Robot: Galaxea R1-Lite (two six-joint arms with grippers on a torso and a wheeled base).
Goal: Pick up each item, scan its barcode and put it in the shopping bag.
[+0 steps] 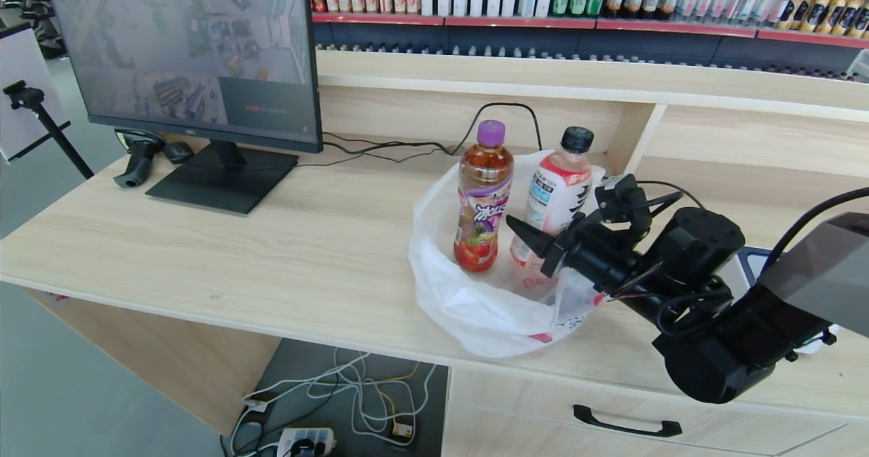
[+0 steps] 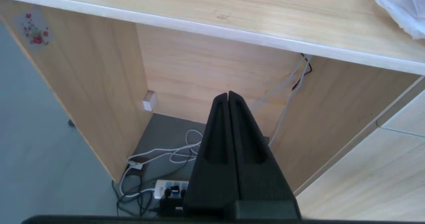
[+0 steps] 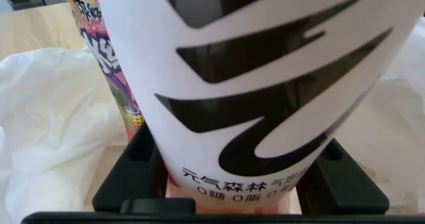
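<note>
- Right wrist view: the right claw [image 3: 236,174] is clamped on the white bottle [image 3: 265,84], with no gap either side.
- Head view: this bottle leans slightly inside the bag [image 1: 461,307], just beside the tea bottle [image 1: 482,199].
- Seat its base flat before releasing, then withdraw without nudging the neighbour.
- The left claw [image 2: 229,151] is together, below the surface [image 2: 265,11].

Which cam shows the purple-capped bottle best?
Head view: the purple-capped bottle stands whole and upright in the shopping bag. Right wrist view catches a strip of its label beside the black-capped bottle. Left wrist view looks under the desk.
</note>
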